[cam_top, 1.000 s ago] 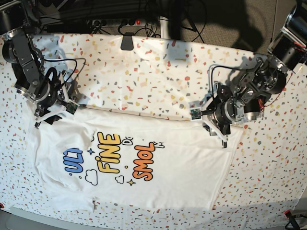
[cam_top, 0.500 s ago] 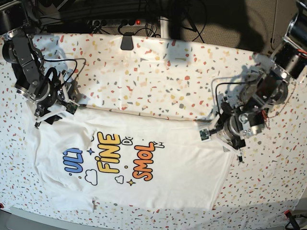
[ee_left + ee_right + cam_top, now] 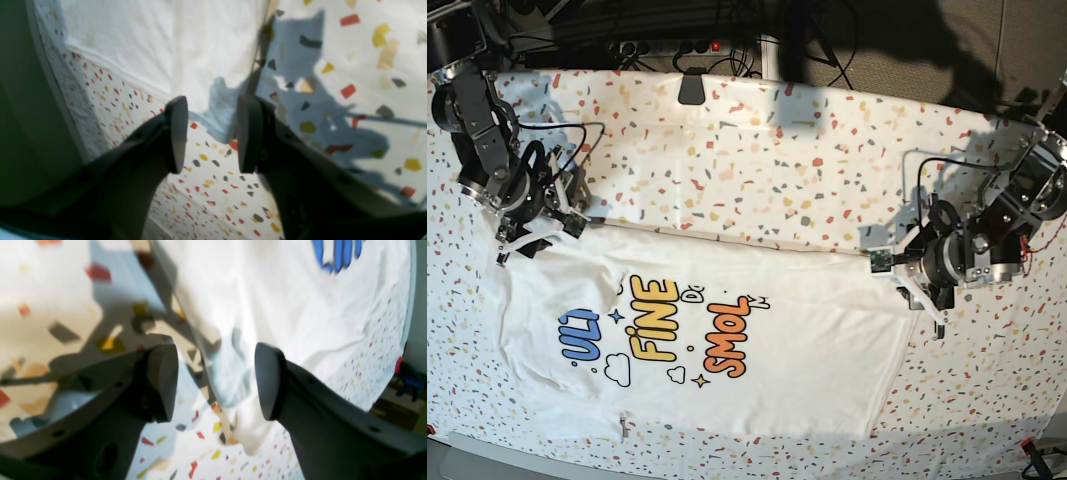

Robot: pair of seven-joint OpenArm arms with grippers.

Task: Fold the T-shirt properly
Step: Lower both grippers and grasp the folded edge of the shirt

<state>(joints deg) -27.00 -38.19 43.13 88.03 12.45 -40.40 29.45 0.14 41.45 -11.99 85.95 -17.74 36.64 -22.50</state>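
The white T-shirt point(image 3: 767, 350) lies flat on the speckled tablecloth point(image 3: 757, 160), print side up, reading "FINE SMOL" with part of a blue word. My left gripper point(image 3: 925, 305) hovers at the shirt's far right corner. In the left wrist view it point(image 3: 211, 133) is open, with the shirt's shadowed corner point(image 3: 218, 106) showing between the fingers. My right gripper point(image 3: 519, 238) sits at the shirt's upper left corner. In the right wrist view it point(image 3: 217, 383) is open over a raised fold of the shirt point(image 3: 230, 383), with the blue print point(image 3: 337, 253) beyond.
A black clamp point(image 3: 692, 86) sits at the table's back edge, with a power strip and cables point(image 3: 662, 47) behind it. A red clamp point(image 3: 1027, 445) is at the front right corner. The shirt's side lies near the front edge point(image 3: 747, 455).
My left arm has shifted a little right and risen near the shirt's far right corner. The right arm and the shirt have stayed put.
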